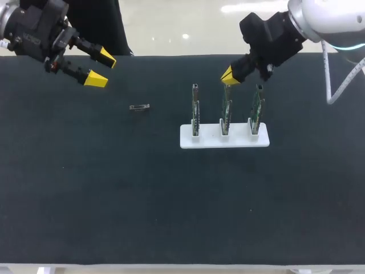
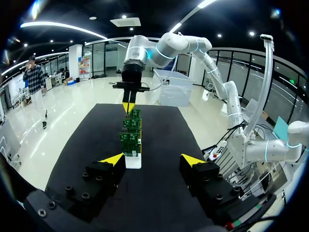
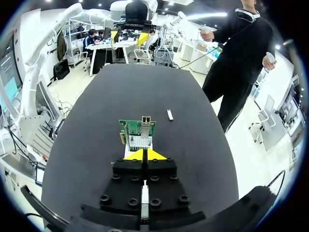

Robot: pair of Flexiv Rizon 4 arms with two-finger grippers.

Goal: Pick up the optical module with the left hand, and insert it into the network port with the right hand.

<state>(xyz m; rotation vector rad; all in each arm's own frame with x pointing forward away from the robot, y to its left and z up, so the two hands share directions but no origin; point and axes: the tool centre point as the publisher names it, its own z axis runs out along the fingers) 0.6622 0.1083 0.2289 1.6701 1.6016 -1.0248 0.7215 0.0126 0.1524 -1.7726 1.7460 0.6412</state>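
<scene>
**Worktop** (image 1: 85,200): dark, matte, spanning the full width under both arms.

**Left fingers** (image 1: 94,79): yellow-tipped, spread wide apart, holding nothing. They hang above the worktop's 10 o'clock corner.

**Right fingers** (image 1: 230,76): tips pressed together, nothing between them. They hover at 12 o'clock of the middle board, close over its upper end.

**Optical module** (image 1: 139,107): small metal bar lying flat on the worktop, untouched. It sits at roughly 4 o'clock from the left fingers and well apart from them, and at 9 o'clock of the holder.

**Holder** (image 1: 188,141): white base carrying three green circuit boards (image 1: 195,111), upright in a row.

**Network port** (image 3: 146,119): taken to be the metal cage on the top edge of the board just ahead of the right fingers.

**Step in hand**: judged to be the very first, since the pick-up has not begun.

**Next move calls for**: bringing the left fingers down toward 4 o'clock, squared across the module's narrow body. The tips must go low enough to catch so flat a piece off the surface. The right fingers would have to part before receiving it.
</scene>
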